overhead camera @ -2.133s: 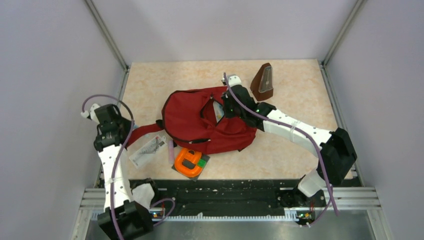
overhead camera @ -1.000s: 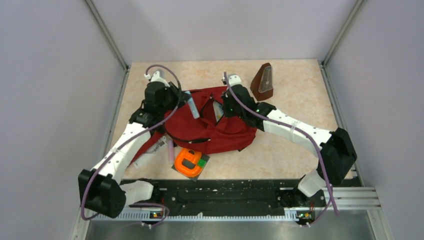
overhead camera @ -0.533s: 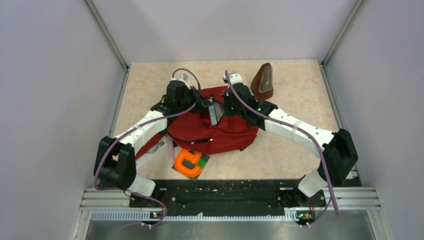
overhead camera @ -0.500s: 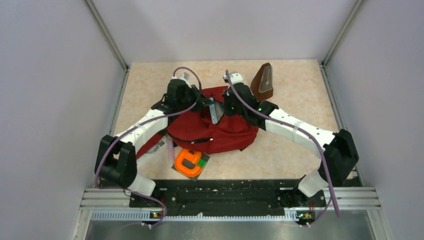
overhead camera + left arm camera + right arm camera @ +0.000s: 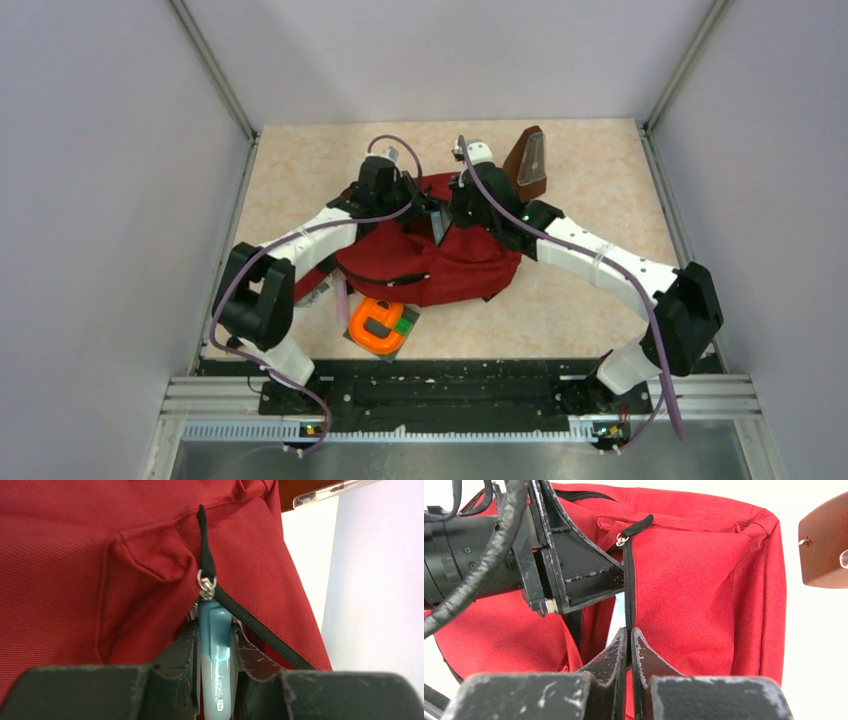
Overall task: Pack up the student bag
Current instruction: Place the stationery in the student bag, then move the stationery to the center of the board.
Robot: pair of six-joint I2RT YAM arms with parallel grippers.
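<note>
The dark red backpack [image 5: 440, 265] lies mid-table [image 5: 600, 200], its zip parted at the top. The right gripper [image 5: 629, 636] is clenched on the zip's edge. The left gripper [image 5: 215, 640] grasps a pale blue tube [image 5: 212, 619], tip at the slit's mouth under the metal puller [image 5: 206, 587]. The bag's inside is hidden. A brown metronome [image 5: 526, 165] stands just beyond the right arm. An orange plastic thing [image 5: 378, 325] and a pink pen [image 5: 341, 300] lie by the bag's near edge.
</note>
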